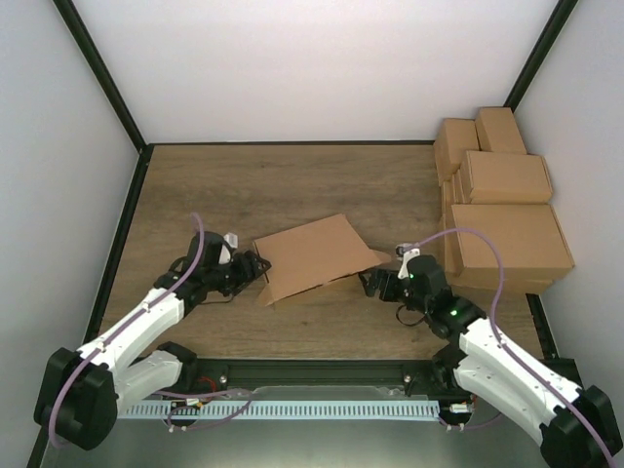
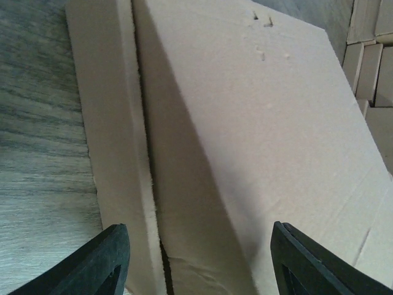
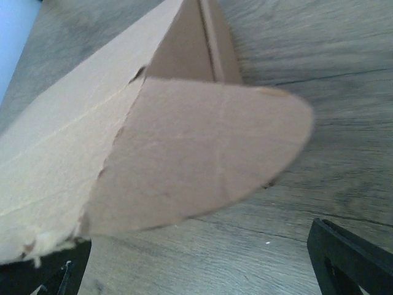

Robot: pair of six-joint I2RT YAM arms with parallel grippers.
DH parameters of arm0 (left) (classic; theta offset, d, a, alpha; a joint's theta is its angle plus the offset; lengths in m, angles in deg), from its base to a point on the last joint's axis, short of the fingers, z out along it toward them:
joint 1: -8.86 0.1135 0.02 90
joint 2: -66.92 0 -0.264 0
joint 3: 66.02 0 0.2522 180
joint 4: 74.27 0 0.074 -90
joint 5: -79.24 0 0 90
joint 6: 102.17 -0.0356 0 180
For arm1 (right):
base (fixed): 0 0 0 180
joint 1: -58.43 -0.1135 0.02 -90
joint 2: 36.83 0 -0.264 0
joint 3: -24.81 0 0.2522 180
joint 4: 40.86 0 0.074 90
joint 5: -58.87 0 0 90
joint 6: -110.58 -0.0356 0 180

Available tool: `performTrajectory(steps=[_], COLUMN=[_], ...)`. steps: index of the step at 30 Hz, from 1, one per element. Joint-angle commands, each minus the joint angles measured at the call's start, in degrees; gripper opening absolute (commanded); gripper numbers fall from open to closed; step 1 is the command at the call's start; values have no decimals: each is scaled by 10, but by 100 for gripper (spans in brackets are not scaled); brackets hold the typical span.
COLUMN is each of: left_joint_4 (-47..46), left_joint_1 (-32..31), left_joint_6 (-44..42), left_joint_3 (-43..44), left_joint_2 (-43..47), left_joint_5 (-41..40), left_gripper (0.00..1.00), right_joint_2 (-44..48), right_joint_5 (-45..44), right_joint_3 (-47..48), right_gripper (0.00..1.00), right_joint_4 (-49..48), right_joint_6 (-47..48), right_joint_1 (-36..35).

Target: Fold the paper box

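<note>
The paper box (image 1: 317,255) lies mid-table as a brown cardboard carton, its lid panel slanting up. My left gripper (image 1: 258,268) is at its left end. In the left wrist view the box (image 2: 245,135) fills the frame, and the left gripper (image 2: 209,264) is open, its dark fingers (image 2: 107,264) straddling the box's near edge without touching it. My right gripper (image 1: 372,285) is just off the box's right end. In the right wrist view a rounded side flap (image 3: 202,153) sticks out above the wood; the right gripper (image 3: 202,273) is open with nothing between its fingers.
A stack of finished brown cartons (image 1: 502,210) fills the back right of the table against the wall, and shows in the left wrist view (image 2: 374,55). Black frame rails (image 1: 122,234) border the wooden tabletop left and right. White walls close in the sides and back.
</note>
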Motion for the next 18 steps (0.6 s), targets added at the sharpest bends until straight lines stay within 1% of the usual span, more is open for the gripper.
performTrajectory(steps=[1,4,6,8,10,12,15,18], left_joint_4=[-36,-41,-34,-30,-31,-33,-38,-42], left_joint_1=[3,3,3,3,2,2,2,2], left_joint_6=[17,20,15,14,17,21,29,38], left_joint_3=[-16,-24,-23,-24,-27,-30,-31,-31], left_joint_2=[10,11,8,7,9,13,19,23], left_joint_5=[-7,-7,-8,-8,-6,-2,6,15], left_gripper=[64,63,61,60,58,56,54,52], right_joint_2=[31,43,46,39,24,-11,-103,-190], right_joint_5=[-112,-193,-215,-218,-170,-114,-79,-52], right_joint_3=[74,106,117,139,160,187,253,297], right_gripper=[100,100,100,100,98,95,93,92], right_joint_4=[126,159,146,130,99,77,115,135], right_joint_6=[-76,-102,-83,-56,3,46,73,102], right_joint_1=[-4,-4,-4,-3,-3,-3,-3,2])
